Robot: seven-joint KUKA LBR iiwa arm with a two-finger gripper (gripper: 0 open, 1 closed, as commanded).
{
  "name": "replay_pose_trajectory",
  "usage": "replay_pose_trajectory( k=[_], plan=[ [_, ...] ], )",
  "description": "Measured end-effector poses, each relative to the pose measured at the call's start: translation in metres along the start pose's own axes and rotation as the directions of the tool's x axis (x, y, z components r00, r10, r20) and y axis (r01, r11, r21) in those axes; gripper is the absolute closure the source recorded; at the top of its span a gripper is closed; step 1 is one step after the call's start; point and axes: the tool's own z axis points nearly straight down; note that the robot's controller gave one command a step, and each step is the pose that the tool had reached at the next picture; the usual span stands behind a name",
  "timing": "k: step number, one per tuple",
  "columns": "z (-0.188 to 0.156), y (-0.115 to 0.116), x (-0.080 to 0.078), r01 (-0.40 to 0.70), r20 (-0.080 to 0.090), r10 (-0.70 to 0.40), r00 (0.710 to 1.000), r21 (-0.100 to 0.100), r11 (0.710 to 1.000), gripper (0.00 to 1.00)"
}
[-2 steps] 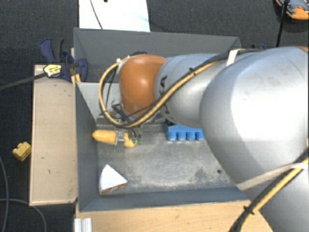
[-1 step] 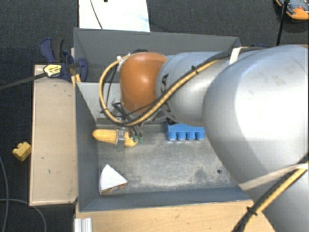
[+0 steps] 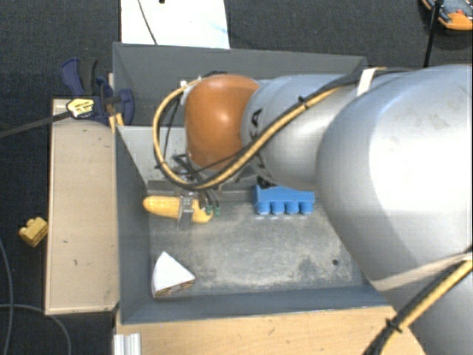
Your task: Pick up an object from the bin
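The tool (image 3: 191, 206) hangs low at the back-left of the bin (image 3: 244, 302), right on a yellow banana-shaped toy (image 3: 158, 205), probably lining up a grab. I cannot tell whether it is open or closed. A blue ridged block (image 3: 284, 200) lies nearby.

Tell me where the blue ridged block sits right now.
In the camera view the blue ridged block lies mid-bin, just under the arm, right of the yellow banana-shaped piece and above-right of the white wedge.

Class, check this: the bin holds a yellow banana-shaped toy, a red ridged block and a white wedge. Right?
Not quite: the camera view shows the ridged block is blue, not red. The yellow banana-shaped toy and the white wedge are there as stated.
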Motion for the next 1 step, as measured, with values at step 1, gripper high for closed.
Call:
replay_pose_trajectory(
  k=[1],
  plan=[
    [-0.0213,0.0000,-0.0002,-0.001,-0.001,0.001,1.000,0.000,1.000,1.00]
  ],
)
